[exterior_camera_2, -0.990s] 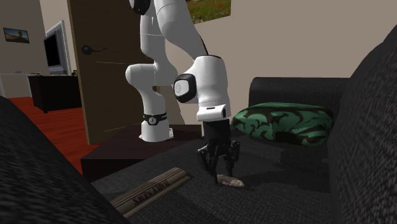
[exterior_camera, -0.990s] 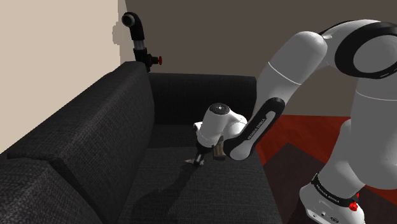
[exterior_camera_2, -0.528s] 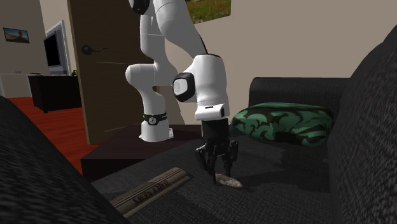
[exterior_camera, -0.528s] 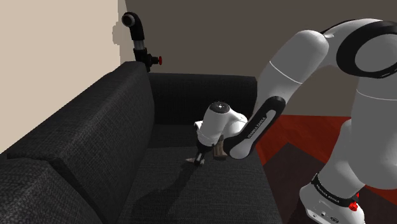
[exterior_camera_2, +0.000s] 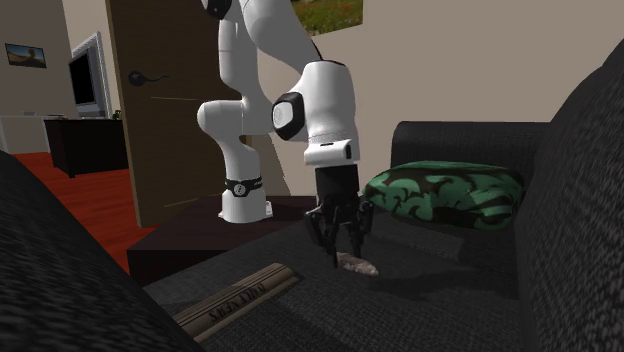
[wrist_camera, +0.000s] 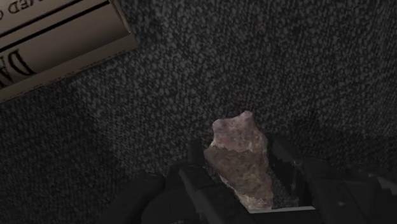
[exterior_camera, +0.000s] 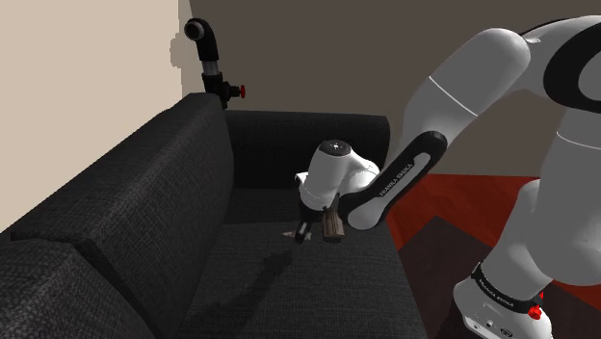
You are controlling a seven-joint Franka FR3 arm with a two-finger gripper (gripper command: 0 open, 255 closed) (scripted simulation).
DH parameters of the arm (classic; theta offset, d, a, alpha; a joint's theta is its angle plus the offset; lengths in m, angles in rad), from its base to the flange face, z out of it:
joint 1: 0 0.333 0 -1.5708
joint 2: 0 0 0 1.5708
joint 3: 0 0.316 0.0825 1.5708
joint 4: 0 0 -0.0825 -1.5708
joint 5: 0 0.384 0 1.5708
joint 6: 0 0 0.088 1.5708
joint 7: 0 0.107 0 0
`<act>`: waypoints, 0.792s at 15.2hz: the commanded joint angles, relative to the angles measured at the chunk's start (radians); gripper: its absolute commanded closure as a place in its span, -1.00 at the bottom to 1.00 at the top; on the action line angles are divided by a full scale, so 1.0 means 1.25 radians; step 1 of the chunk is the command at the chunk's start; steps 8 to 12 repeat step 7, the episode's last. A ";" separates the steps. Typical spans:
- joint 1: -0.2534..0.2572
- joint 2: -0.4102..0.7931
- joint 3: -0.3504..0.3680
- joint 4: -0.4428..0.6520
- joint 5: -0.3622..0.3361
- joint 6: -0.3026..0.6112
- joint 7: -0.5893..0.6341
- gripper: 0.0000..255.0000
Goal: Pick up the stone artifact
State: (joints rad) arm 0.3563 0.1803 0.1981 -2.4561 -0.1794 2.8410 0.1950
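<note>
The stone artifact (wrist_camera: 242, 162) is a rough grey-brown chunk clasped between my two black fingers (wrist_camera: 198, 159). My gripper (exterior_camera_2: 340, 250) points down over the dark sofa seat (exterior_camera_2: 440, 300), shut on the stone (exterior_camera_2: 357, 265), which hangs just above the fabric. In the shoulder view the gripper (exterior_camera: 302, 234) sits mid-seat, below the white wrist, and the stone (exterior_camera: 291, 234) shows as a small tip beside it.
A brown book (exterior_camera_2: 235, 298) with lettering lies on the seat near the front edge, also seen as the book (wrist_camera: 57, 38) beyond the stone. A green-and-black cushion (exterior_camera_2: 445, 195) rests against the sofa arm. The backrest (exterior_camera: 125, 212) rises along the shoulder view's left.
The gripper has risen a little off the seat with the stone in its fingers. The wrist has tilted and the forearm lifted.
</note>
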 commanded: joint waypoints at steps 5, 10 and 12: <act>-0.013 -0.062 0.021 0.003 0.050 -0.064 -0.039 1.00; -0.013 -0.064 0.021 0.004 0.052 -0.066 -0.040 1.00; -0.013 -0.064 0.021 0.004 0.052 -0.066 -0.040 1.00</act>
